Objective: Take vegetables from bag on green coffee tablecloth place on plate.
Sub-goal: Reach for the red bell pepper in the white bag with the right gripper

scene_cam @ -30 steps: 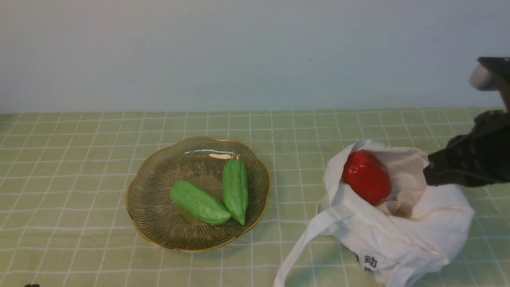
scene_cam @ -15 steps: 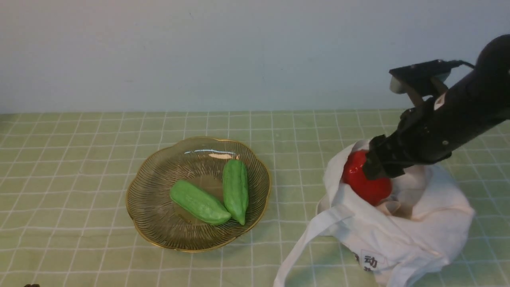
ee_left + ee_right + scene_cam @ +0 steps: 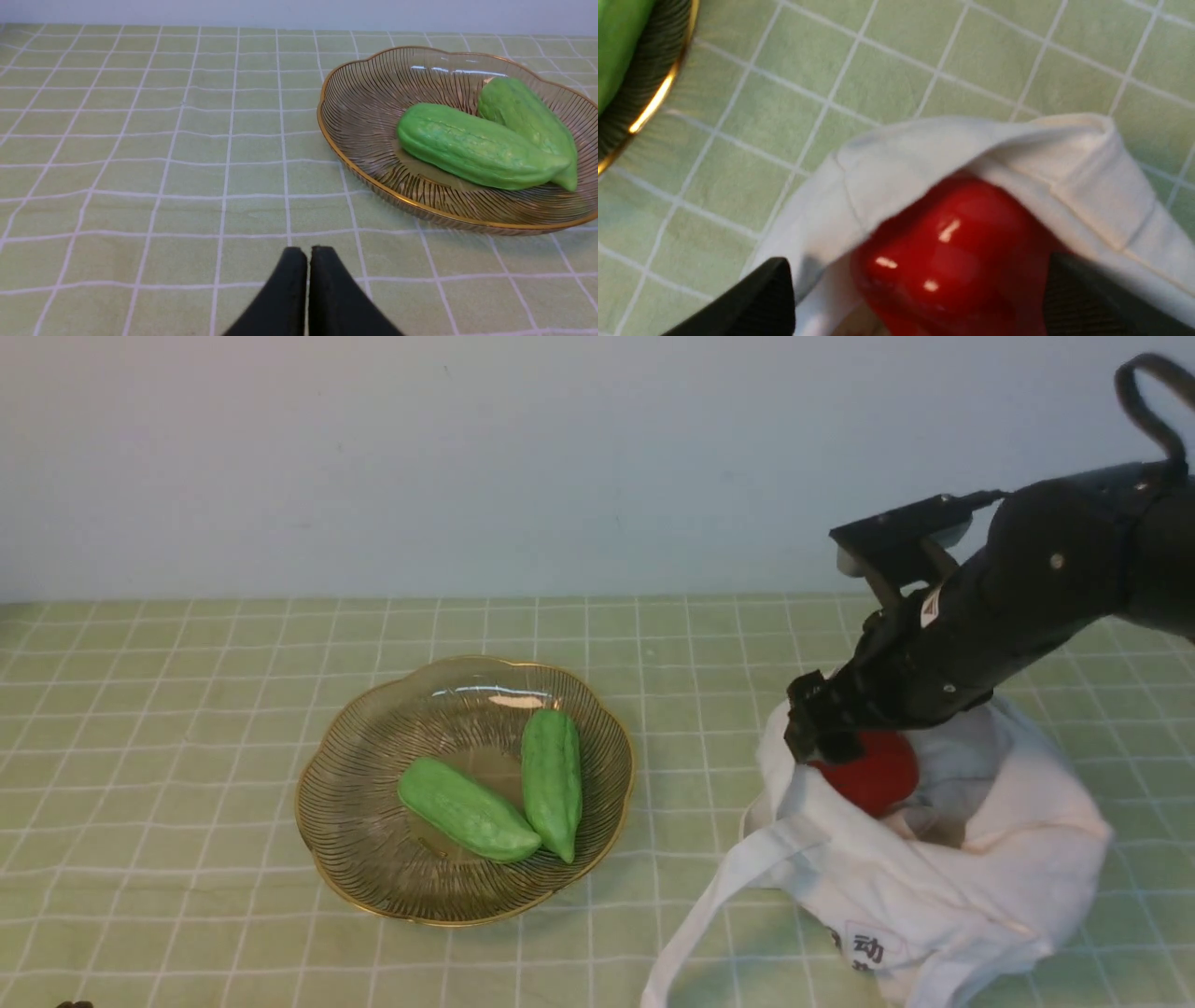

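Note:
The red bell pepper [image 3: 876, 781] lies in the open mouth of the white cloth bag [image 3: 943, 887] on the green checked tablecloth [image 3: 187, 709], at the right. My right gripper [image 3: 812, 742] is open and reaches down into the bag mouth over the pepper. In the right wrist view its fingers stand on either side of the pepper [image 3: 962, 252], with bag cloth [image 3: 1017, 149] behind it. The glass plate [image 3: 420, 709] with a gold rim sits left of the bag. My left gripper [image 3: 308, 252] is shut and empty, low over the cloth near the plate [image 3: 364, 107].
Two green bumpy gourds [image 3: 467, 812] [image 3: 553, 782] lie in the plate. A bag strap [image 3: 709, 905] trails toward the front edge. A pale wall stands behind the table. The plate's rim [image 3: 649, 70] shows in the right wrist view.
My right arm has swung in from the right edge, leftward and down over the bag, until its open fingers straddle the pepper. The pepper, bag and plate have not moved.

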Controlling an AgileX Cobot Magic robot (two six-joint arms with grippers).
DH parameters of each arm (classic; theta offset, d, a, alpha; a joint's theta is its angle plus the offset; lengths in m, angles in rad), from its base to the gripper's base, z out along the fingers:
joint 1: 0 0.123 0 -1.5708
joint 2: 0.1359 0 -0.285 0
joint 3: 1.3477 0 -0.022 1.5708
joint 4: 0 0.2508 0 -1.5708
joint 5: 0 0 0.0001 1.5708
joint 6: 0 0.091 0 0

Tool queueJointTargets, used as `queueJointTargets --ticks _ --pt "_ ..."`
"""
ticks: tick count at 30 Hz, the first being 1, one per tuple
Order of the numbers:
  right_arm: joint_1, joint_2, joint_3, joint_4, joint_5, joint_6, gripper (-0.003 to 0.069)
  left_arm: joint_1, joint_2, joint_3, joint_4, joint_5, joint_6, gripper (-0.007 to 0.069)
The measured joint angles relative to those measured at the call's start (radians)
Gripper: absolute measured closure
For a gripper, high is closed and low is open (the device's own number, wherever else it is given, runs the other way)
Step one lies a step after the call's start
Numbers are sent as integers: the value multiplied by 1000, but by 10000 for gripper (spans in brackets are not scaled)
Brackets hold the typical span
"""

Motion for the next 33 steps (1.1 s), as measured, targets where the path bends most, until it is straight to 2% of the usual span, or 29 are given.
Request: queueJointTargets --ticks 5,11,20,25,33 --pt "0 46 -9 -79 -2 49 -16 0 0 0 0 0 0 629" --pt "0 64 -13 -83 -9 49 -10 0 0 0 0 0 0 629" --pt "0 2 -111 -87 228 49 -3 0 0 0 0 0 0 629" --pt "0 -29 -119 -119 288 49 -3 0 0 0 0 0 0 629" --pt "0 41 -115 -81 196 49 -2 0 0 0 0 0 0 629"
